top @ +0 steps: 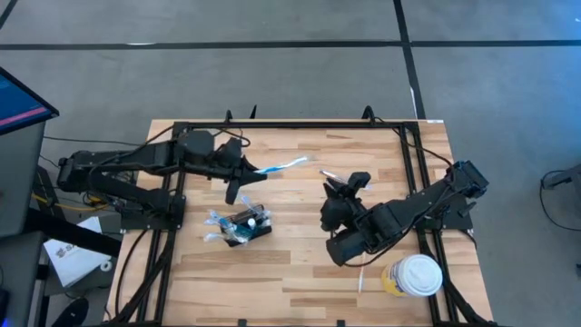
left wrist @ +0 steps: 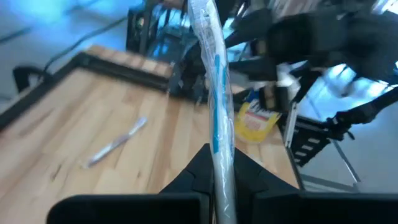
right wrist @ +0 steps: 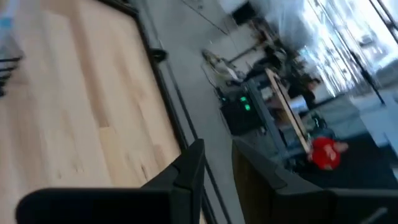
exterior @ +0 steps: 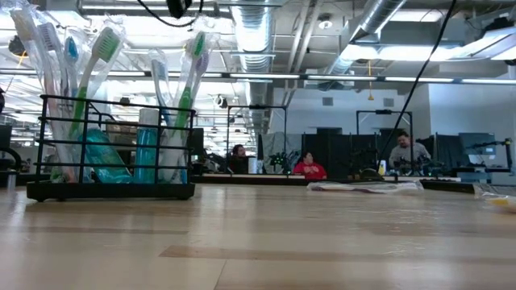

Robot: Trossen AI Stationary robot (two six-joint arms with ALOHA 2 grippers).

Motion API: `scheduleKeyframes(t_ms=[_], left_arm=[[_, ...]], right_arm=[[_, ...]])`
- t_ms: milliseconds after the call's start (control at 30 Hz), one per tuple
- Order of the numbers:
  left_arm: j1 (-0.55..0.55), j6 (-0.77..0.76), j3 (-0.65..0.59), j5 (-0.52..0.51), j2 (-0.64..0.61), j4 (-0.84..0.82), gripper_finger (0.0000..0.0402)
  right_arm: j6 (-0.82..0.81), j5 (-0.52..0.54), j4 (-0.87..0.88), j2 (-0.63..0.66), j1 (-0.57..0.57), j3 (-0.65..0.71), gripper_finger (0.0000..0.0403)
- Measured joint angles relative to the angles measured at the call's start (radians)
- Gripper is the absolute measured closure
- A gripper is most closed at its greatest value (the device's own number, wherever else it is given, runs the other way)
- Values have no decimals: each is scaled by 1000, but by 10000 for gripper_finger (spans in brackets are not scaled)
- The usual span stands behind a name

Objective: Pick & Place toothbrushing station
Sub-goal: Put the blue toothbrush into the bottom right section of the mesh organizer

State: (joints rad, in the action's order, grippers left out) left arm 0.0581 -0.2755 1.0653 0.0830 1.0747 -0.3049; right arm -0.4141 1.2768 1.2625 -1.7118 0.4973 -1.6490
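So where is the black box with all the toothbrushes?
In the high view, the toothbrushing station stands left of the table's middle, just below the left gripper.

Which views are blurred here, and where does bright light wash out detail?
Left wrist view: the wrapped toothbrush in the left pincer is streaked and the background smeared. Right wrist view: the whole room is blurred, windows glaring. Low view: ceiling lights flare behind the holder box. High view: evenly lit.

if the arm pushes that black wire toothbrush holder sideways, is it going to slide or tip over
The holder sits on a flat base on smooth wood, so a low push would probably slide it. The wrapped toothbrushes stand well above its rim, so a push up there might tip it. Its thin open wire frame suggests it is light and moves easily.
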Motion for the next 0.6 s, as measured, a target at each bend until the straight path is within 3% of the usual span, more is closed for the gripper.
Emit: scheduleKeyframes(t_ms=[167, 333, 600], left_arm=[[-47, 32, 0, -63, -50, -2, 394], [-81, 40, 0, -114, -72, 1, 394], [-86, 40, -1, -119, -76, -9, 394]], right_arm=[[-303, 125, 149, 0, 6, 48, 332], [-599, 141, 306, 1, -11, 144, 344], [-786, 153, 165, 33, -51, 318, 397]])
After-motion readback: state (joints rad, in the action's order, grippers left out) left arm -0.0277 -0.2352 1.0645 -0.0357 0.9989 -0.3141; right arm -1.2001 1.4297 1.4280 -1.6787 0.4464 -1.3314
